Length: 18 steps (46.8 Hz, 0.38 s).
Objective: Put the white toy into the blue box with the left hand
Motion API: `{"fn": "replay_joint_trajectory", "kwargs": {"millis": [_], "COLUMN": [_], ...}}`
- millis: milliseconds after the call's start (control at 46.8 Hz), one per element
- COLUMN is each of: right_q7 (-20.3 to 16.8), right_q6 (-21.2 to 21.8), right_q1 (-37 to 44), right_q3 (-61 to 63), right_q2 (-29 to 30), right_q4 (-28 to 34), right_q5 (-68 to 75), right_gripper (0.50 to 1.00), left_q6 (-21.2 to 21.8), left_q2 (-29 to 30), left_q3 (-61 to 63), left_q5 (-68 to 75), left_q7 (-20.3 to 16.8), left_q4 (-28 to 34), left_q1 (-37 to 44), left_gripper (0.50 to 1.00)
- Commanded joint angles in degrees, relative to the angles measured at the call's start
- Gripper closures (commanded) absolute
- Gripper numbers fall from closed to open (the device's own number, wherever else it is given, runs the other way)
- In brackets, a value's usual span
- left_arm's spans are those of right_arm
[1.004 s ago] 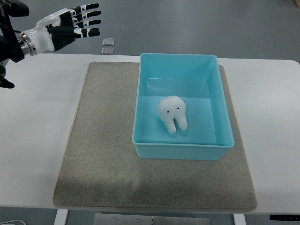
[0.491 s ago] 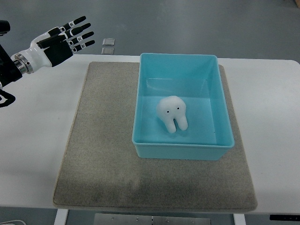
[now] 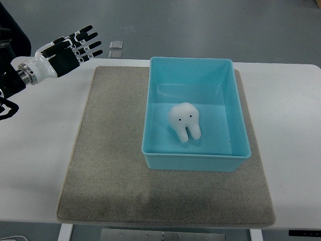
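Toy [image 3: 184,122] sits untouched in the box [image 3: 153,108]; left hand [image 3: 65,52], fingers spread and empty, has dipped slightly lower at far left.

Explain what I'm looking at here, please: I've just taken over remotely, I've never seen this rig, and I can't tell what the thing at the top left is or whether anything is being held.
This is one camera looking steeply down from the robot's own side of a white table. The black-and-white thing at the top left is the robot's left hand, on an arm that enters from the left edge. Its fingers are spread and hold nothing; it is over the table's far left corner, well away from everything else. The right arm is not in view.

On the table lies a grey mat. On the mat stands an open blue box. Inside it, on the floor of the box, lies a white toy shaped like a tooth with two dot eyes. Nothing touches it. Beyond the table's far edge, two small grey squares lie on the floor.
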Motion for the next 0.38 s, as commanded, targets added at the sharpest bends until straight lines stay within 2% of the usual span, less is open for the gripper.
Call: {"fn": "replay_joint_trajectory", "kwargs": {"millis": [0,363], "right_q7": [0.0,0.3], "right_q6": [0.2,0.3], "right_q1": [0.0,-0.4], "right_q3": [0.1,0.0], "right_q2": [0.0,0.0], "right_q4": [0.7,2.7], "right_q5": [-0.1,-0.1], "right_gripper": [0.564,0.564], "left_q6": [-0.2,-0.3], "left_q2": [0.0,0.0], "left_q3": [0.0,-0.1], "left_q5": [0.1,0.2], "left_q7": [0.0,-0.1], "left_q4": [-0.1,-0.1], "left_q1": [0.1,0.3], "left_gripper": [0.506,0.506]}}
